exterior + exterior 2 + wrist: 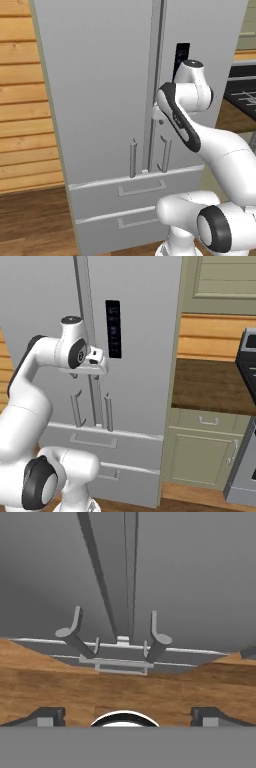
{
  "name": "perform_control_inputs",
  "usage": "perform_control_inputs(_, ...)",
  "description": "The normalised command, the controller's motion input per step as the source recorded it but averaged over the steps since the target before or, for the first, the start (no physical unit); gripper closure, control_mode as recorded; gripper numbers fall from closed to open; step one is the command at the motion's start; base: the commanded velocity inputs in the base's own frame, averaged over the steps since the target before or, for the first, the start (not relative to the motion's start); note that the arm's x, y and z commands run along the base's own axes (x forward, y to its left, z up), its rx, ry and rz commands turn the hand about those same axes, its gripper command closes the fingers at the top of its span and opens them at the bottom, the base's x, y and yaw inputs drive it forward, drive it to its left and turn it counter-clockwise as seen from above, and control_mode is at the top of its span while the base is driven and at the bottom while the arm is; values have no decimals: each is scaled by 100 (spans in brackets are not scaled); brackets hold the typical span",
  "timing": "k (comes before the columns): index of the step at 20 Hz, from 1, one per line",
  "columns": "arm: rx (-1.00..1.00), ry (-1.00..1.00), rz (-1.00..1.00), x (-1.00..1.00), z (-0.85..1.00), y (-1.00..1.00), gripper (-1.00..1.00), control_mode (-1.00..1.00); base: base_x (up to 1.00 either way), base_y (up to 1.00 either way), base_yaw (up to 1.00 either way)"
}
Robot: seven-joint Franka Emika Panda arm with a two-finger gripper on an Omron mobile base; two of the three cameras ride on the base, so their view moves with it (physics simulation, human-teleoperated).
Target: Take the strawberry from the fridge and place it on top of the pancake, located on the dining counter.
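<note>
The fridge (pixel 100 100) (pixel 145 381) (pixel 200 572) stands right in front of me with both doors shut, so the strawberry is hidden. Two vertical bar handles (pixel 133 157) (pixel 108 411) flank the door seam. My gripper (pixel 159 120) (pixel 85 376) (pixel 127 714) hangs close to the seam, above the handles' lower ends, and points down. It is open and holds nothing. In the hand view the two handle ends (pixel 75 632) show from above, with the wooden floor below them. The pancake and the dining counter are out of view.
Two drawers (pixel 142 187) sit under the doors. A black panel (pixel 113 328) is on the right door. A wood-plank wall (pixel 25 100) is to the left. A brown counter over pale cabinets (pixel 210 381) and a dark stove (pixel 247 406) are to the right.
</note>
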Motion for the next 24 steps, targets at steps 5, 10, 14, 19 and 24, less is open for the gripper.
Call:
perform_control_inputs(5,1,0,0,24,-47,-37,-100,-100,0,0,0)
perform_control_inputs(10,0,-10,1,17,-67,-11,-100,-100,0,0,0)
perform_control_inputs(14,0,-12,1,8,-62,-10,-100,-100,0,0,0)
perform_control_inputs(19,0,-7,2,21,-24,-10,-100,-100,0,0,0)
perform_control_inputs(24,0,0,3,39,-40,-1,-100,-100,0,0,0)
